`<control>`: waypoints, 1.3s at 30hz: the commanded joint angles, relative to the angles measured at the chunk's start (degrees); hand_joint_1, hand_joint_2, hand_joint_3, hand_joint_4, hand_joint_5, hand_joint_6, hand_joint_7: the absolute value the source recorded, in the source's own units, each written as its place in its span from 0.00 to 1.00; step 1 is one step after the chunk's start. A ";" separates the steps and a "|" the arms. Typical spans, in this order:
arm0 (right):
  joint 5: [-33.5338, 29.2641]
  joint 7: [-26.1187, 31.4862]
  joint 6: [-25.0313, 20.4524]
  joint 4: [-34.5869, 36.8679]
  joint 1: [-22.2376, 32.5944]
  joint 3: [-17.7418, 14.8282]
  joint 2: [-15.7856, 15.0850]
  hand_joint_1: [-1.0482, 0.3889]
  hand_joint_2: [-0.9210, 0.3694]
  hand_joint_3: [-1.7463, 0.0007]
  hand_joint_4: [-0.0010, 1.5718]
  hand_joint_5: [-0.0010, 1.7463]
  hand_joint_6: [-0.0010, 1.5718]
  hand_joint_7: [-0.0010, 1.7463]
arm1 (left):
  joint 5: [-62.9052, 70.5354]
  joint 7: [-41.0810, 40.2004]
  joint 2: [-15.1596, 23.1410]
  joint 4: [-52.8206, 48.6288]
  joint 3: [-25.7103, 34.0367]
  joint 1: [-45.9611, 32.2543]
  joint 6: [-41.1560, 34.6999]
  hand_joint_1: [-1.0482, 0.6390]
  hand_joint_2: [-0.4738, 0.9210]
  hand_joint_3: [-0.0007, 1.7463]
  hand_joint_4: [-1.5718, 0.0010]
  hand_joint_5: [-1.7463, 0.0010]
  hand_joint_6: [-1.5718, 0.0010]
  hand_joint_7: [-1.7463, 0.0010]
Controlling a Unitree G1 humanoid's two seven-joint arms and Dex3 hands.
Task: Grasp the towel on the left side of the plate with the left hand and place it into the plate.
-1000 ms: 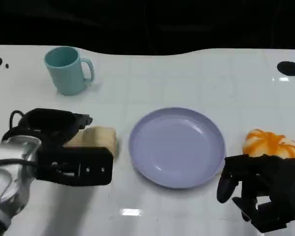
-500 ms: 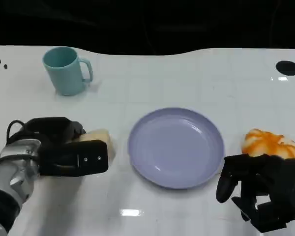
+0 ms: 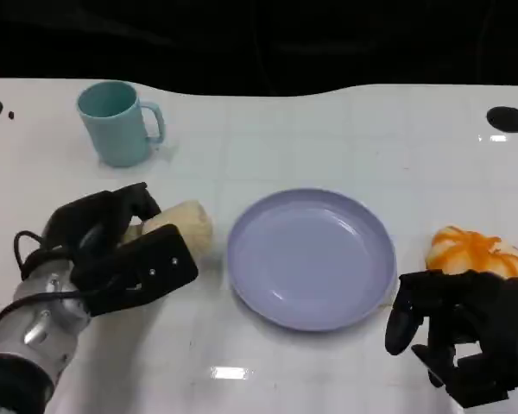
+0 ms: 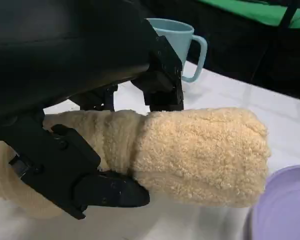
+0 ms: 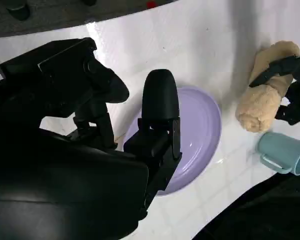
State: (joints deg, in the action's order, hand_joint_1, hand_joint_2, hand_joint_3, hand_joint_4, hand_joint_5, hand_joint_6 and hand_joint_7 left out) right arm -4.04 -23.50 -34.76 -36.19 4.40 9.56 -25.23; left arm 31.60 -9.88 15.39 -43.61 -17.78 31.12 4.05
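Towel [image 4: 200, 155] gripped by left hand [image 3: 121, 250], fingers [image 4: 110, 190] wrapped around it

Left hand [image 3: 112, 250] fingers closed in a grip; right hand [image 3: 453, 332] loosely curled, holding nothing

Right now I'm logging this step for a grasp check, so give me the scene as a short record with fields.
towel: rolled beige towel, left of the plate, held by the left hand
left hand: left hand grips the towel, fingers wrapped around its roll
plate: lavender plate, nothing on it
right hand: right hand near the plate's right edge, holding nothing
mug: teal mug behind the towel, upright
other: orange-and-white object right of the plate
task state: towel grasped, not yet in plate
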 commanded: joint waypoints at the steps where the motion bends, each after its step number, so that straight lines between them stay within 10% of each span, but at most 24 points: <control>1: 0.49 -0.33 -0.36 -0.81 0.37 -1.15 -0.77 0.75 0.25 0.41 0.45 0.95 0.44 0.81 | -0.23 -0.64 1.29 5.28 1.39 -1.46 -1.36 0.53 0.75 0.58 0.42 0.00 0.55 0.00; 15: 0.81 -0.16 -0.45 -0.61 0.20 -1.00 -0.90 0.74 0.25 0.41 0.45 0.95 0.43 0.82 | 2.21 7.72 1.12 26.89 -2.35 -3.53 0.83 0.50 0.74 0.55 0.46 0.00 0.61 0.00; 33: 0.81 -0.15 0.49 -1.06 0.90 -1.02 -0.98 0.75 0.25 0.41 0.44 0.96 0.44 0.82 | 9.19 14.92 -7.53 23.44 -11.22 4.34 -4.93 0.49 0.71 0.55 0.45 0.00 0.60 0.00; 37: 1.06 -0.27 0.18 -1.27 0.87 -1.16 -0.95 0.75 0.25 0.41 0.44 0.96 0.44 0.82 | 7.70 17.79 -8.14 23.35 -11.30 3.90 -5.68 0.49 0.82 0.38 0.56 0.04 0.51 0.51; 39: 1.06 -0.27 0.10 -1.34 0.90 -1.24 -1.03 0.75 0.25 0.41 0.44 0.96 0.43 0.82 | 7.22 19.90 -7.78 24.37 -11.21 3.41 -6.24 0.47 0.94 0.16 0.64 0.26 0.56 0.83</control>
State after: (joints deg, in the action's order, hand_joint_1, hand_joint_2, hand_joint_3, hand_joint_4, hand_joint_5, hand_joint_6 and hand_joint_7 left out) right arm -3.06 -23.58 -34.76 -36.80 5.00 9.09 -25.45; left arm 39.63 7.54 6.79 -20.08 -29.05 34.62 -1.27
